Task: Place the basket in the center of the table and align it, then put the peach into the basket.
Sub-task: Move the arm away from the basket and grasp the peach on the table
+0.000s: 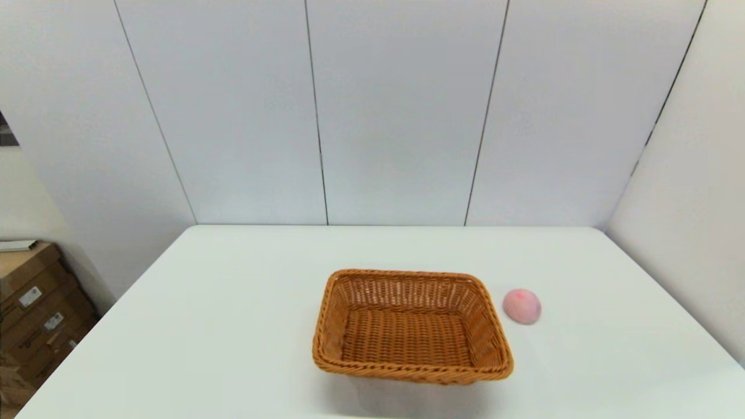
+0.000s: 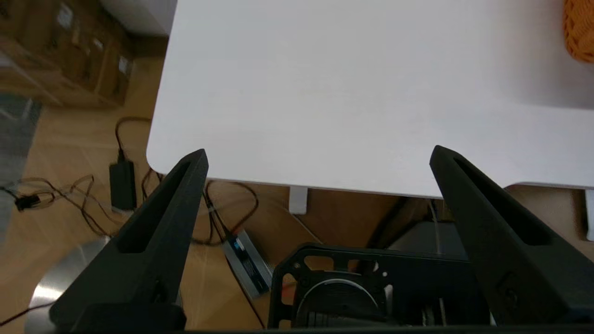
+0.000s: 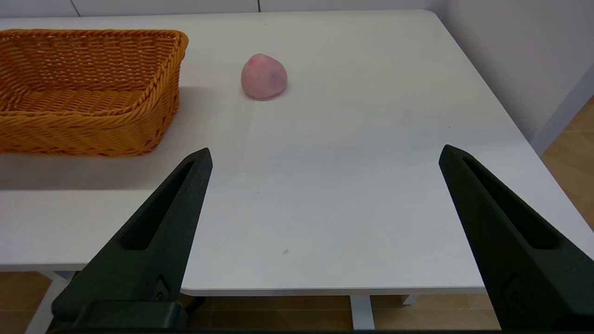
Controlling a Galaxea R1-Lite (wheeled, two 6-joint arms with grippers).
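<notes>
Two grippers hang back at the near edge of the white table [image 1: 233,302], neither over its middle: the left gripper [image 2: 318,157] off the near left corner, the right gripper [image 3: 325,155] at the near right, both with fingers spread wide and holding nothing. Farther in sits the wicker basket [image 1: 412,326], empty, roughly mid-table. Just beside its right rim, apart from it, lies the pink peach [image 1: 522,306].
</notes>
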